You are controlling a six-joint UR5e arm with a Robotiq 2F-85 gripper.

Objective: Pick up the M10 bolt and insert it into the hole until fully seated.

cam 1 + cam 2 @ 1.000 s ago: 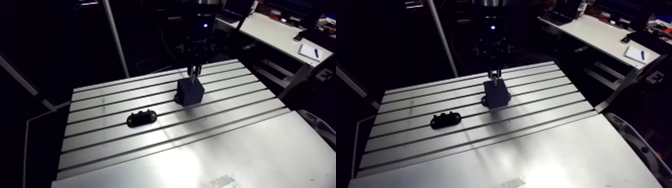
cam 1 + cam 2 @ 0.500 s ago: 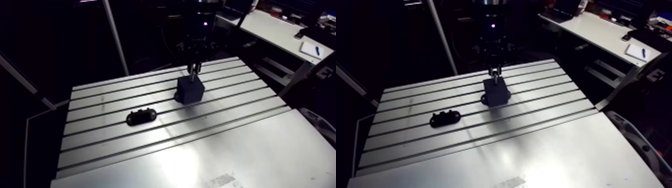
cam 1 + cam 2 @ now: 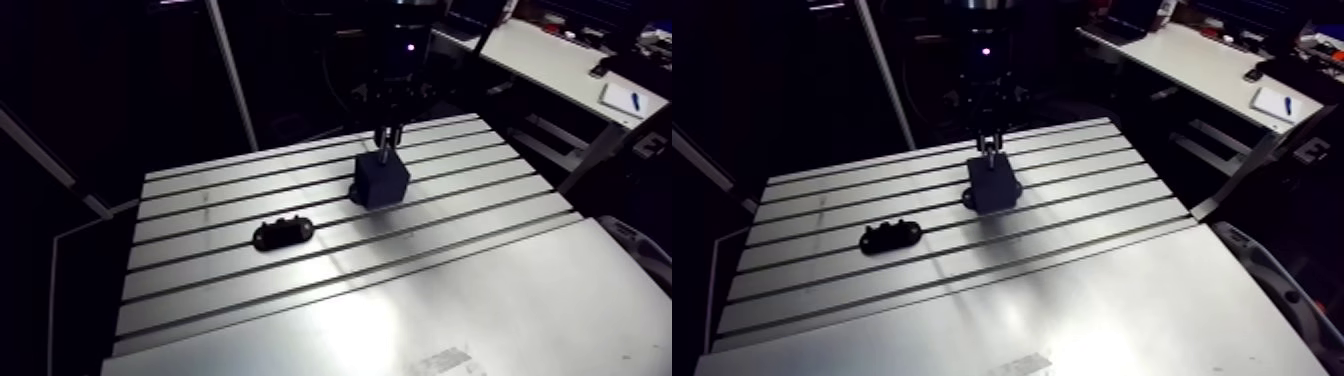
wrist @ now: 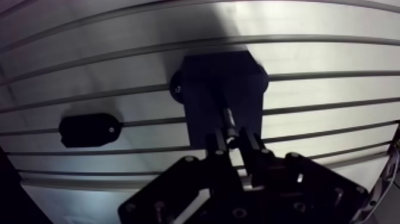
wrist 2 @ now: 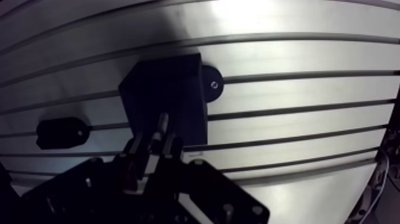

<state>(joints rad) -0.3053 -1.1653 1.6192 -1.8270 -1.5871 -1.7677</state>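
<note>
fingers (image 4: 219, 143) clamped on the M10 bolt (image 4: 228, 124), shank pointing down at the dark block (image 4: 208, 77) directly under the gripper (image 4: 233, 136). arm view: block sits upper centre of frame on the slotted table (image 3: 480, 300), bolt tip at its top face. hole is hidden, so can't tell if the tip has entered. small black oval part (image 3: 283, 234) lies left of centre, well apart from the block. my read: pick done, alignment roughly there; pressing down to full seat and letting go not yet done
</note>
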